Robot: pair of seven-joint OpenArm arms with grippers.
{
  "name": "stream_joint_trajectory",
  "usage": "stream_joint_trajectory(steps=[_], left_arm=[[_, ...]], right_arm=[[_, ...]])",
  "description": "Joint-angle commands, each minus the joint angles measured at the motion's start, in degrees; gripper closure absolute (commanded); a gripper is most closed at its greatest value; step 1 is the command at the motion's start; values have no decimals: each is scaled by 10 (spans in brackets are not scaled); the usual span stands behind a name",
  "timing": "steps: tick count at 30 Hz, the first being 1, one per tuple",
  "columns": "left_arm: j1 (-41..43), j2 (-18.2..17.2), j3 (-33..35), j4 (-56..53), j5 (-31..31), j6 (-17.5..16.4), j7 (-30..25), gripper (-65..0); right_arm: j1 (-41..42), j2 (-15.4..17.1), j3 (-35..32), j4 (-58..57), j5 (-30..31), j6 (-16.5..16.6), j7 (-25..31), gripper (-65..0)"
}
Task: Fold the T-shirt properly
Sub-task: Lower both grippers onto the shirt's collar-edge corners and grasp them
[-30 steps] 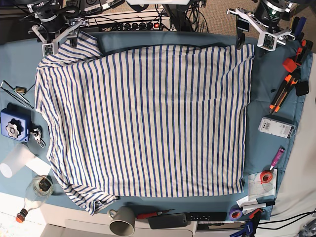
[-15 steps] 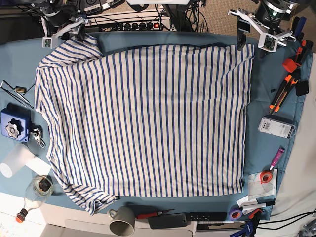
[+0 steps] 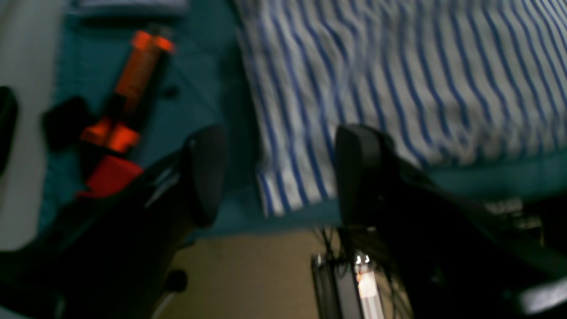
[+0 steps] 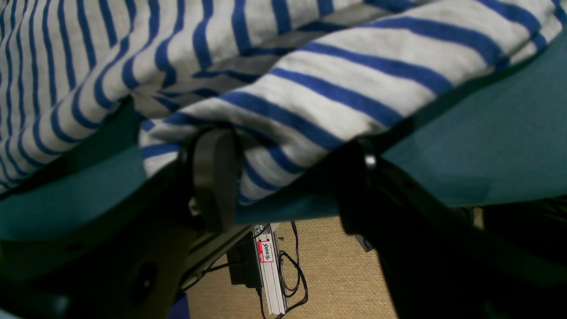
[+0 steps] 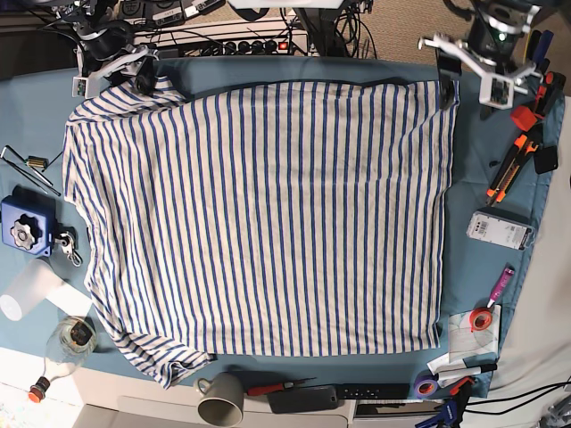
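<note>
T-shirt (image 5: pixel 259 214) – soft matt cloth; table cloth (image 5: pixel 482 169) – matt, smooth.

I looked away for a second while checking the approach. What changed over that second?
The right end effector came down a little and turned, over the T-shirt's sleeve corner. The left end effector shifted slightly toward the table's middle, jaws straddling the other far corner. Both are open, gripping nothing. The shirt lies flat as before.

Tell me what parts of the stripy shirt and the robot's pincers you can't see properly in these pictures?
- T-shirt, base view: its underside is hidden against the table cloth.
- Left wrist view: blurred; the orange tool cannot be identified.
- Right pincer, right wrist view: whether its pads touch the sleeve is unclear.
- Left pincer: arm cut off by the frame's top edge.
</note>
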Motion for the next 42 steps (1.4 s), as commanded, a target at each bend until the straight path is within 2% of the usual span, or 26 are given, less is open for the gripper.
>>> stream_joint_trajectory(steps=[1,4,10,13,17,22,26,28,30,33,38,40,42], left_arm=[[-2,-3,-1,10,-15,-2,13,-389],[-19,0,-1,10,-50,-2,60,-389],[-23,11,-1,10,-62,-2,65,-388],[-43,11,-1,-35,-63,0,66,-388],[-70,12,-1,-102,-99,-9,84,-388],[-90,11,-2,-148,-83,-5,87,-388],[-108,11,-1,-179,-99,-7,108,-388],[-111,12,-1,-191,-120,-32,121,-379],[-115,12,-1,-202,-132,-44,121,-360],[-118,12,-1,-209,-132,-28,121,-313],[-118,11,-1,-210,-132,31,121,-112],[-118,11,-1,-210,-132,35,121,-22],[-118,11,-1,-210,-132,34,121,0]], right_arm=[[-6,3,0,0,-1,-2,-18,-341],[-5,3,0,0,-2,-2,-23,-341],[-5,3,0,0,-11,-2,-29,-341],[-5,3,0,0,-11,-2,-29,-341],[-5,3,0,0,-12,-2,-30,-341],[-5,3,0,0,-12,-2,-31,-341],[-5,3,0,0,-12,-2,-31,-341],[-5,3,0,0,-12,-2,-30,-341],[-4,3,0,0,-12,-2,-30,-341],[-4,3,0,0,-12,-2,-21,-341],[-4,3,0,0,-12,-2,-13,-331],[-4,3,0,0,-12,-2,-13,-257],[-4,3,0,0,-12,-2,-13,-158]])
